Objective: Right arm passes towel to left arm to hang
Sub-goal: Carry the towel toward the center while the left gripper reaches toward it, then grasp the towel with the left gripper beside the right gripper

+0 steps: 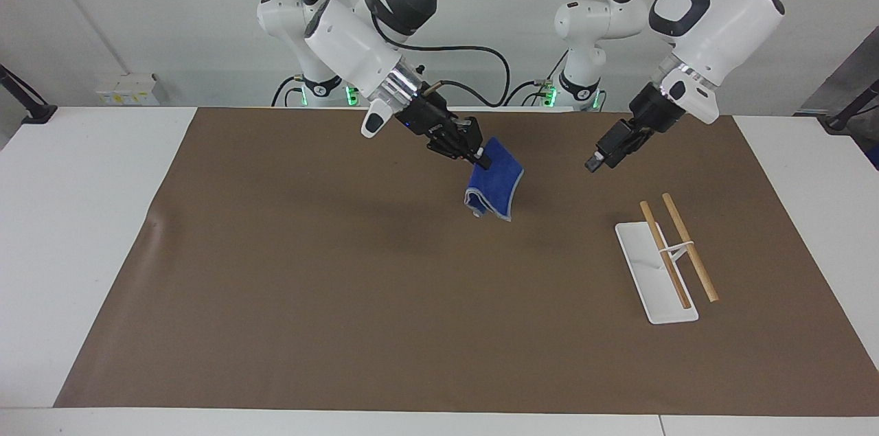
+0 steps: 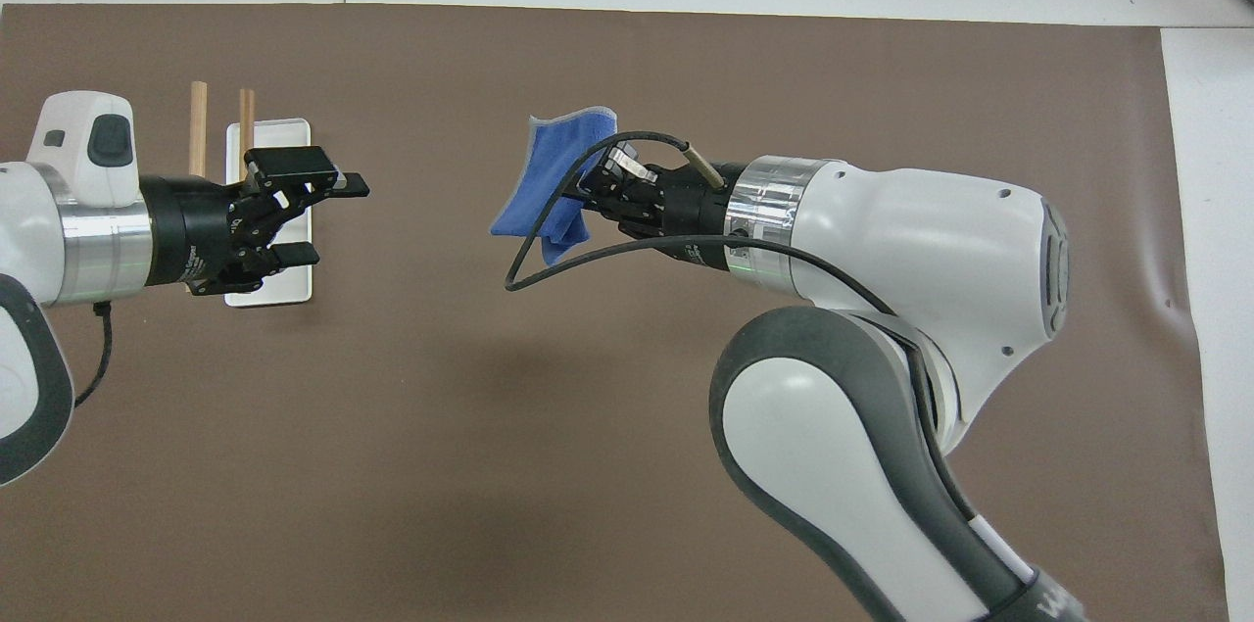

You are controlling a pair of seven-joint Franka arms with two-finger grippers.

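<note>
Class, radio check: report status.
Right end effector shut on towel, raised over mat. Left end effector open, facing towel, apart. Nothing between.

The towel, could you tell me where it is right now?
The towel hangs in the air from the shut right gripper over the middle of the brown mat. The open left gripper faces it across a gap, not touching.

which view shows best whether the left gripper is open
The overhead view: the left gripper lies side-on there, its two fingers plainly spread, empty, pointing at the towel. In the facing view the left gripper is seen nearly end-on, so its gap is hard to read.
</note>
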